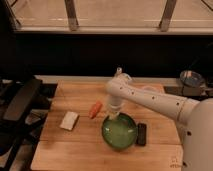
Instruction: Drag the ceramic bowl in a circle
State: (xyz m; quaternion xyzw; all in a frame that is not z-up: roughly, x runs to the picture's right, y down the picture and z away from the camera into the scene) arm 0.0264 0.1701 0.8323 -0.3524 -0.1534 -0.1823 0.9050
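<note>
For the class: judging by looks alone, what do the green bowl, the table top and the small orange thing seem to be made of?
The green bowl, with the gripper at its far rim, looks like glazed ceramic: glossy, with pale reflections inside. The table top looks like unpainted wood: matte, warm tan. The orange thing is smooth and uniformly coloured, possibly plastic or a carrot; the look leaves this open.

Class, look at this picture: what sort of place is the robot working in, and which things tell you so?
Probably a kitchen or office break area. A wooden table holds a ceramic bowl and an orange carrot-like item, with large windows behind. The gripper sits at the bowl's rim.
</note>
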